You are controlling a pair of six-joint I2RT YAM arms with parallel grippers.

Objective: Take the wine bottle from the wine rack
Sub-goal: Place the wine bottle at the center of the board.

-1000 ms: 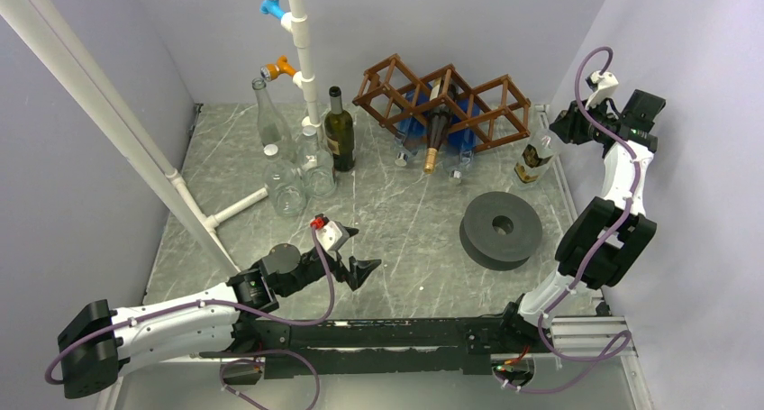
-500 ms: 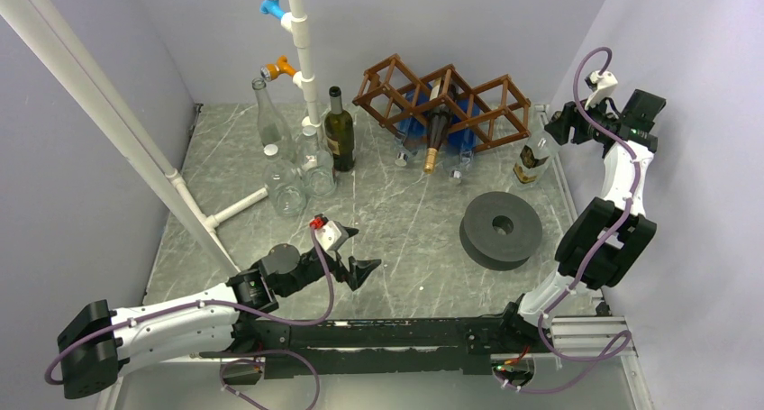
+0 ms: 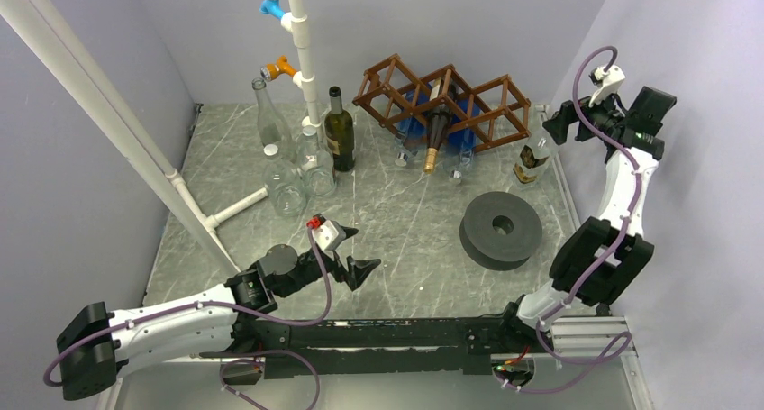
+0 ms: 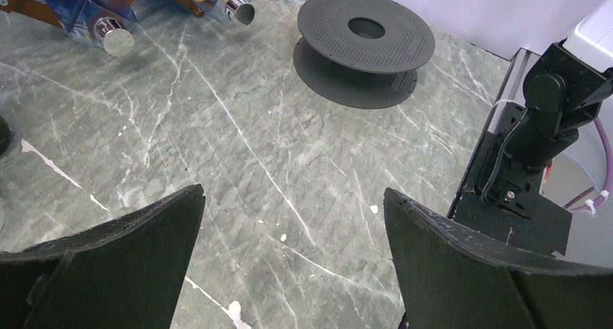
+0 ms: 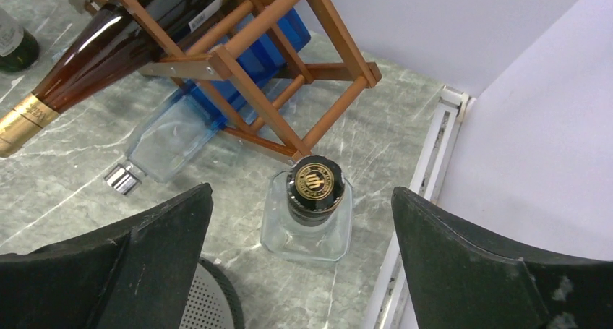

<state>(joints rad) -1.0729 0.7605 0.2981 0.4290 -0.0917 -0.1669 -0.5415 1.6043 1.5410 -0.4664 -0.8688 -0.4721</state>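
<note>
Right gripper (image 5: 300, 190) is up at the right end of the wine rack (image 5: 220, 60), jaws spread wide with nothing between them. It hangs straight over the black-and-gold cap of a squat clear bottle (image 5: 325, 236) that stands upright on the table just beside the rack's end slats. That one's on its own base, so I read the wide jaws as clearance to lift away without knocking it.

Another bottle (image 3: 438, 126), dark glass with a gold foil neck, lies in a middle cell of the rack with its neck poking out the front. The crossed slats cradle it, so I'd expect it to come out only by sliding along its own length.

Left gripper (image 4: 293, 191) hovers low over the table well in front of the rack, fingers apart and empty. Parked clear of the action, I'd say. By my count the job's done.
</note>
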